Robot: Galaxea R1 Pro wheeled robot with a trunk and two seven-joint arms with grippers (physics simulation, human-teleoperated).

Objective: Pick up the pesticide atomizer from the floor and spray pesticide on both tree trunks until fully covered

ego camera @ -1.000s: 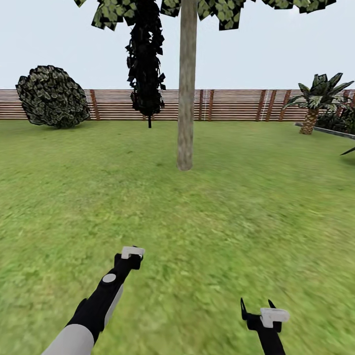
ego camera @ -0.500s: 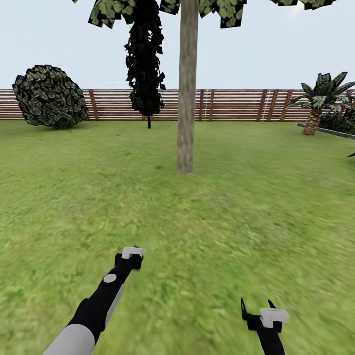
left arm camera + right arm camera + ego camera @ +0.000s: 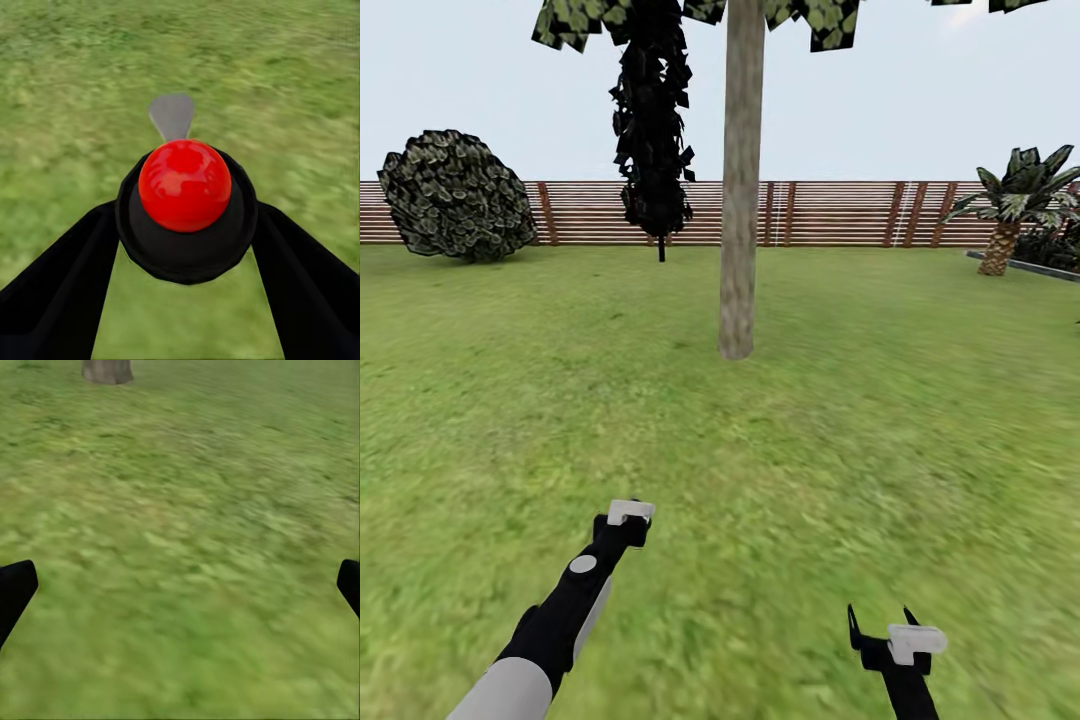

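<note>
Head view: one beige trunk (image 3: 738, 190) stands upper centre on the grass (image 3: 760, 450), a black tree (image 3: 652, 130) behind it, one bush (image 3: 455, 196) upper left, one palm (image 3: 1015, 200) upper right, fence (image 3: 830, 213) across. Left gripper (image 3: 622, 520) lower left, right gripper (image 3: 882, 625) lower right, spread wide.

Left wrist view: fingers (image 3: 56, 285) clamp a black atomizer (image 3: 187, 225) with one red knob (image 3: 184, 184).

Right wrist view: two fingertips (image 3: 15, 589) far apart, empty; trunk base at the top left edge.

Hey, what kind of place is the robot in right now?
Most likely a fenced garden or backyard: a wide lawn, a slatted wooden fence along the back, and a tree trunk with a bush and palm.
</note>
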